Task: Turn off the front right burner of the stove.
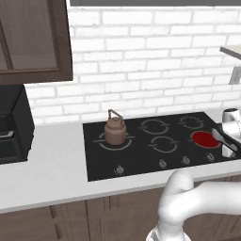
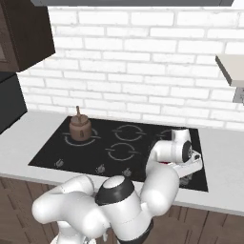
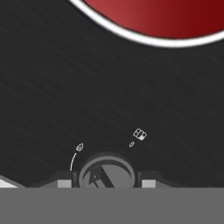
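The flat rectangular black glass stove [image 1: 141,141] is set into the pale grey surface [image 1: 52,164], with its row of small grey knobs along the front edge. The front right burner [image 1: 205,139], a round zone with a bright red centre disc, lies near the stove's front right corner. A brown metal kettle [image 1: 115,129] stands on the left zone. The pincer [image 3: 106,183] sits at 1 round grey knob [image 3: 105,173], its 2 fingertips [image 3: 64,183] flanking the knob; contact cannot be confirmed.
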### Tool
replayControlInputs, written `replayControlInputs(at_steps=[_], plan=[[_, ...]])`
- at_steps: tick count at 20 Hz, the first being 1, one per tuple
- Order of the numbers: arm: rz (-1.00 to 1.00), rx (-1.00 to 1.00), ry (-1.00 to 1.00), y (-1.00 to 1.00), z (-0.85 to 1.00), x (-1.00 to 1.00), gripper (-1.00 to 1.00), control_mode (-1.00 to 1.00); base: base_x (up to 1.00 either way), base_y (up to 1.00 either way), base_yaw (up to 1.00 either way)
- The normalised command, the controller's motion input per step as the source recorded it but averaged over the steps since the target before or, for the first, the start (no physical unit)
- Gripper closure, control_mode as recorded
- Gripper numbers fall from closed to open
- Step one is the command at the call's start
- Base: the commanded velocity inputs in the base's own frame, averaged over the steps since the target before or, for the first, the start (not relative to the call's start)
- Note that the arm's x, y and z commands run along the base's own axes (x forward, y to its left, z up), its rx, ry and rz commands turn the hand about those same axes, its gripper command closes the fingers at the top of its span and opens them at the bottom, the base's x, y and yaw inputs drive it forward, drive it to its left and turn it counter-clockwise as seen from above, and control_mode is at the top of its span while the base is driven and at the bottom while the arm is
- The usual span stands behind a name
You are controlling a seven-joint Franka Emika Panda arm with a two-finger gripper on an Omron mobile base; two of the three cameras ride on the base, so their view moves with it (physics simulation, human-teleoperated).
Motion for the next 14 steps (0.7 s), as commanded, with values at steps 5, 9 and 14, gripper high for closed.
replayControlInputs(at_steps=[5,9,14], plan=[[-0.08,0.06,0.0,0.0,0.0,0.0,1.0,-1.0,0.0,0.0,0.0],[-0.33,0.2,0.0,-0.01,0.0,0.01,1.0,-1.0,0.0,0.0,0.0],[-0.46,0.24,0.0,0.0,0.0,0.0,1.0,-1.0,0.0,0.0,0.0]])
